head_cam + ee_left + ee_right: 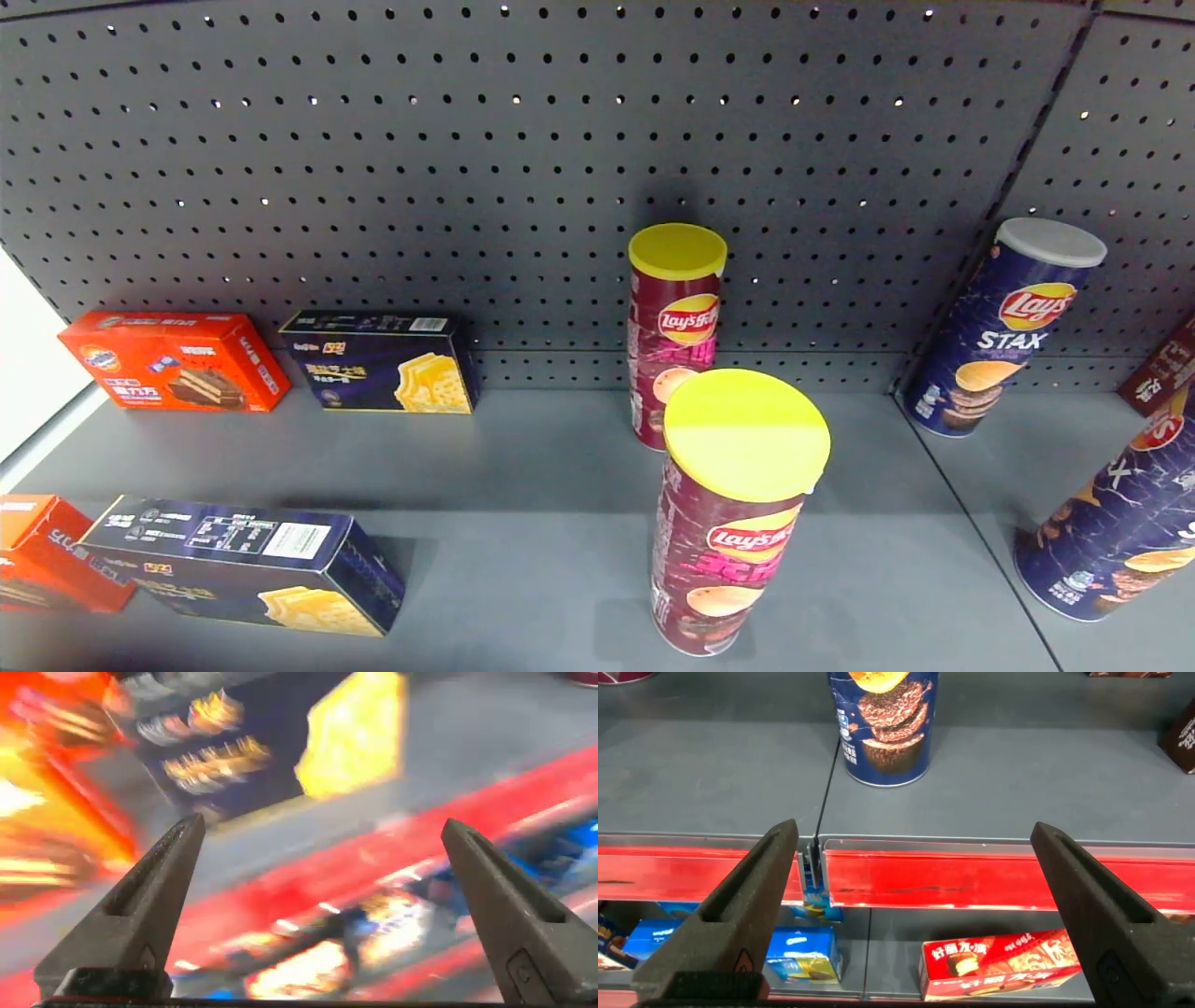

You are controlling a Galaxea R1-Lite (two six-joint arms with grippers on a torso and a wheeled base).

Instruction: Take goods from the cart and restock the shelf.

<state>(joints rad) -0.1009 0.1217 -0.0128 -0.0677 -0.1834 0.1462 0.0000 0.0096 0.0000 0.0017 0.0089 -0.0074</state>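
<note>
— Jaws?
— I see the left gripper (322,826) spread wide, holding nothing. The right gripper (915,829) is also spread and empty, facing the red rail (971,877).
— Goods?
— On the shelf (523,467), the front maroon can (733,523) stands upright just before the rear maroon can (674,327). A navy can (1111,532) stands to their right.

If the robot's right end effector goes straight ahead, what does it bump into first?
The right end effector would probably meet the red strip on the shelf's front edge; the blue can stands farther back.
</note>
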